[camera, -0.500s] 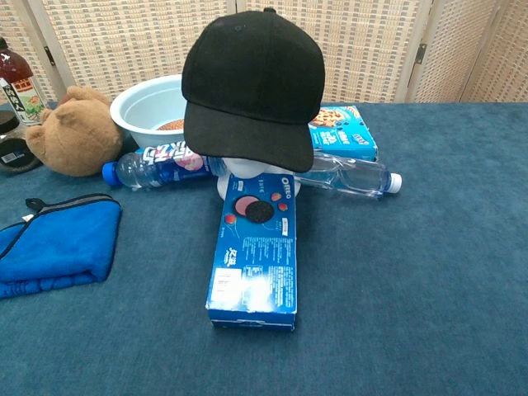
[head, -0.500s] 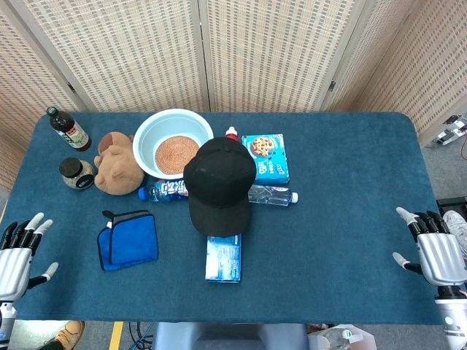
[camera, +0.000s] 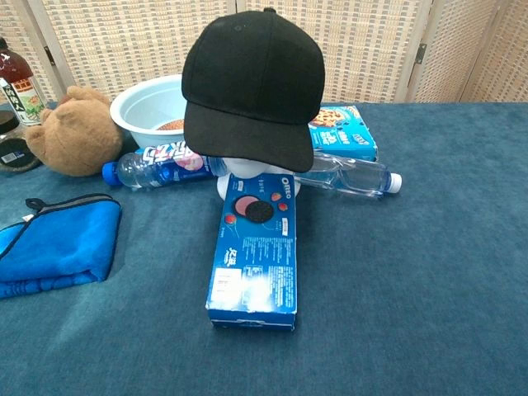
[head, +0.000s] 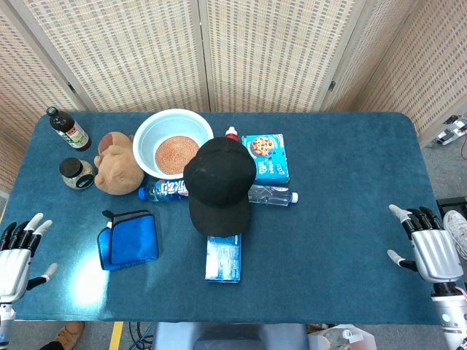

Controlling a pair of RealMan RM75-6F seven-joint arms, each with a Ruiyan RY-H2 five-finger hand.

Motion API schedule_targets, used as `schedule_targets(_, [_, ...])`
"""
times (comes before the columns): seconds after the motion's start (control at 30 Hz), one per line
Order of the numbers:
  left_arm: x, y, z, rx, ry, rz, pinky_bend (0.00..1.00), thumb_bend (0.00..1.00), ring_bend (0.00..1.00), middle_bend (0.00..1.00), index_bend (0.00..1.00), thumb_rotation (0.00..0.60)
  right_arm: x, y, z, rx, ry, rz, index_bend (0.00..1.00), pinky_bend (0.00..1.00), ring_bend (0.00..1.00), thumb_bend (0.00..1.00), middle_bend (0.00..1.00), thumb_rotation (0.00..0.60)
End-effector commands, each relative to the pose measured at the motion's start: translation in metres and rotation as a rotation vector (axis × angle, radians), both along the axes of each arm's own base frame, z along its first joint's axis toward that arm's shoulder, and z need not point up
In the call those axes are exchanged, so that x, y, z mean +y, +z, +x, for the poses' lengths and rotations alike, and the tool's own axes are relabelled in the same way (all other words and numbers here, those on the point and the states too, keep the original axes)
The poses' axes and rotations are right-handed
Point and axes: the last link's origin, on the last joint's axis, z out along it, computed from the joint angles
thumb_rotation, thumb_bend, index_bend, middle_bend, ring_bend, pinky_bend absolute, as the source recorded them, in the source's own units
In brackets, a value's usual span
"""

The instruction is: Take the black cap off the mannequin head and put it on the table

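Sitting on the mannequin head (camera: 247,175) mid-table (head: 350,189), the black cap (head: 219,182) looks light and floppy; pinch its stiff brim at 6 o'clock. Your left robot hand (head: 16,251) and right robot hand (head: 427,249) hover empty, fingers spread.

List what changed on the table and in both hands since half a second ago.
The right hand slid slightly inward and down in the head view; the left hand stayed still. Both hold nothing, fingers apart. The black cap stayed on the mannequin head, and the Oreo box and blue cloth did not move.
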Motion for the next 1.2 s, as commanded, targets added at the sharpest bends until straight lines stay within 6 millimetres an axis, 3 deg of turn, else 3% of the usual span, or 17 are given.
schedule_targets(0.03, [-0.001,0.0,0.001,-0.002,0.0,-0.001,0.0,0.2,0.08,0.06,0.15,0.6,-0.007,-0.003,0.008,0.0,0.041,0.028,0.16,0.14,0.18,0.05,0.26,0.6])
schedule_targets(0.43, [-0.005,0.001,0.007,-0.003,-0.014,0.002,0.0,0.2,0.09,0.06,0.15,0.6,-0.051,-0.035,0.068,-0.022,0.302,0.185,0.16,0.14,0.18,0.05,0.26,0.6])
schedule_targets(0.57, [-0.005,0.002,0.009,0.0,-0.019,0.005,0.0,0.2,0.09,0.06,0.15,0.6,-0.064,-0.049,0.091,-0.032,0.397,0.224,0.21,0.14,0.18,0.04,0.26,0.6])
schedule_targets(0.8, [-0.005,0.001,0.011,0.005,-0.022,0.0,0.0,0.2,0.09,0.06,0.15,0.6,-0.078,-0.075,0.122,-0.058,0.507,0.26,0.3,0.14,0.16,0.0,0.26,0.6])
schedule_targets(1.2, [-0.003,0.001,0.015,0.007,-0.03,-0.006,0.0,0.2,0.09,0.06,0.15,0.6,-0.092,-0.113,0.159,-0.109,0.66,0.25,0.3,0.11,0.11,0.0,0.24,0.6])
